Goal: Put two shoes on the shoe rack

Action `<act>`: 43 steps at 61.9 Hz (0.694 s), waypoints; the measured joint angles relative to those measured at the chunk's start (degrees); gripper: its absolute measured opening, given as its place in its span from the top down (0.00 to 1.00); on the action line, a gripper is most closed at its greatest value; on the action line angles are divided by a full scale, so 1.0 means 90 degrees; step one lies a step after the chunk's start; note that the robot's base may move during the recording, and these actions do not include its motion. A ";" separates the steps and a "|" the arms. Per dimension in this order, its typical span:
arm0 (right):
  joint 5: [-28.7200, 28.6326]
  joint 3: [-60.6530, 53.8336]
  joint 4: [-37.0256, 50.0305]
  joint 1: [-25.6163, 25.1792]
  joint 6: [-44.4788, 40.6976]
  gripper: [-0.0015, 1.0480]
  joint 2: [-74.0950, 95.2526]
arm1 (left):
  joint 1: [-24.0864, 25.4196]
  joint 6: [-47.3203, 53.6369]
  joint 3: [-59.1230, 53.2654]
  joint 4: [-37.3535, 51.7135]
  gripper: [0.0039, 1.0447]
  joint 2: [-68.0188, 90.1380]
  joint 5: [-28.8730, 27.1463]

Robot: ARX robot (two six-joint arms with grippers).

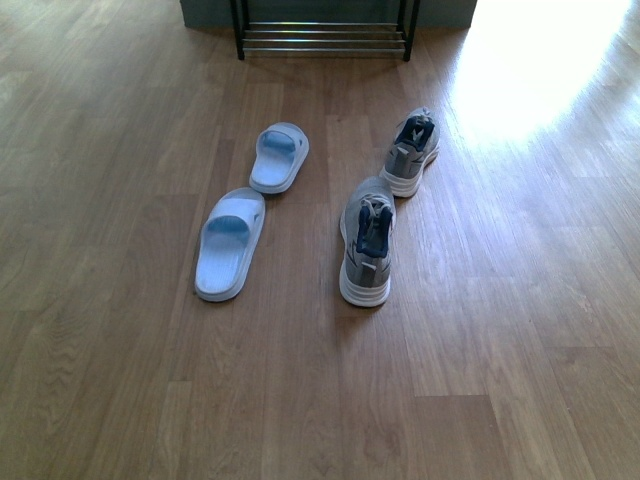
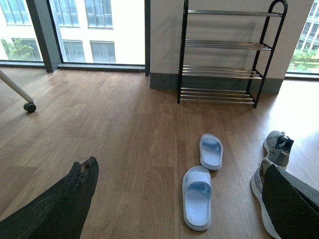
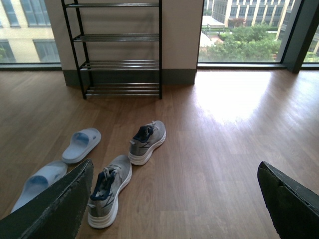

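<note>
Both claws hover above the wooden floor (image 1: 120,380), left claw (image 2: 177,169) and right claw (image 3: 175,167) spread wide and empty. The grey sneakers (image 1: 367,250) lie right of the pale blue slides (image 1: 230,243). Bare floor separates them from the shoe rack (image 1: 323,38) at the wall.

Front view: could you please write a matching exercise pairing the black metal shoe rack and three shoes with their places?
1. black metal shoe rack with chrome rods
2. nearer pale blue slide sandal
3. nearer grey knit sneaker
4. farther grey knit sneaker

a. near right
b. beside the sunlit patch
c. far end, by the wall
d. near left

Pairs: 1-c, 2-d, 3-a, 4-b.
</note>
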 joint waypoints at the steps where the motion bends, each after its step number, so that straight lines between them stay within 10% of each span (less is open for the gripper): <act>1: 0.0000 0.0000 0.0000 0.0000 0.0000 0.09 0.0000 | 0.0000 -0.0002 0.0000 -0.0002 0.09 0.0000 0.0000; 43: 0.0000 0.0000 0.0000 0.0000 0.0000 0.09 0.0000 | 0.0000 -0.0002 0.0000 0.0000 0.09 0.0000 0.0000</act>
